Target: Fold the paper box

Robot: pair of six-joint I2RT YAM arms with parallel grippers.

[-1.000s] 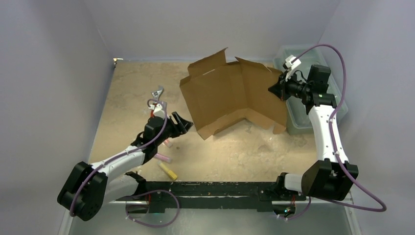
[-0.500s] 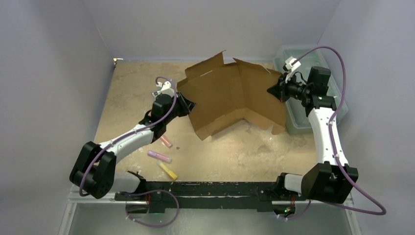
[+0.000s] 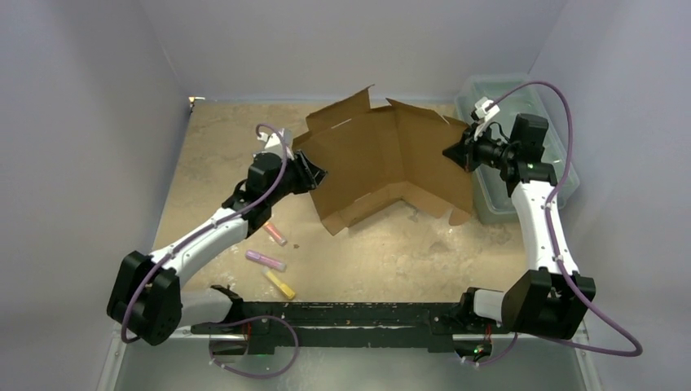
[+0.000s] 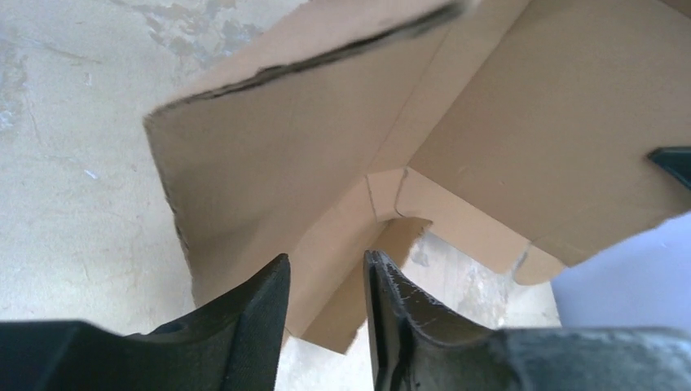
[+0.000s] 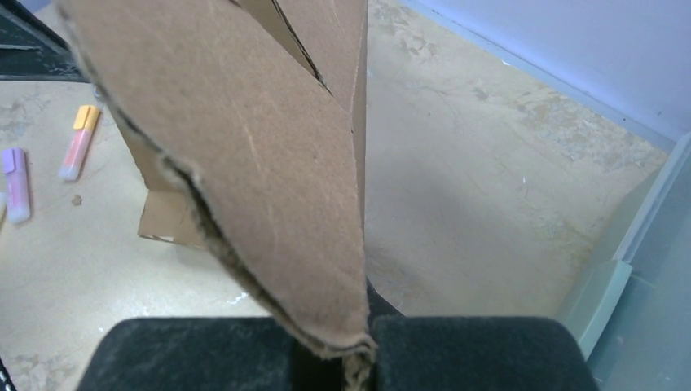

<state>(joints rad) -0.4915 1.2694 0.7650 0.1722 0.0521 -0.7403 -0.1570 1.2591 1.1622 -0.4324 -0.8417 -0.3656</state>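
The paper box (image 3: 383, 163) is a brown cardboard die-cut sheet, partly bent into a tent shape and raised off the table at the back middle. My right gripper (image 3: 451, 152) is shut on its right edge; the right wrist view shows the cardboard (image 5: 261, 147) pinched between the pads of this gripper (image 5: 350, 350). My left gripper (image 3: 314, 173) sits at the box's left edge. In the left wrist view its jaws (image 4: 326, 261) stand a little apart, with the cardboard (image 4: 326, 163) and its lower corner showing through the gap just beyond the tips.
A pale-green plastic bin (image 3: 562, 175) stands behind the right arm, also seen as a bin wall (image 5: 644, 269). Three markers lie near the left arm: pink (image 3: 275, 234), purple (image 3: 266, 261), yellow (image 3: 279, 284). A black rail (image 3: 350, 314) runs along the near edge.
My left arm has swung forward from near the markers to the box's left edge, and its jaws have narrowed. The box has shifted slightly left. The right gripper keeps its hold.
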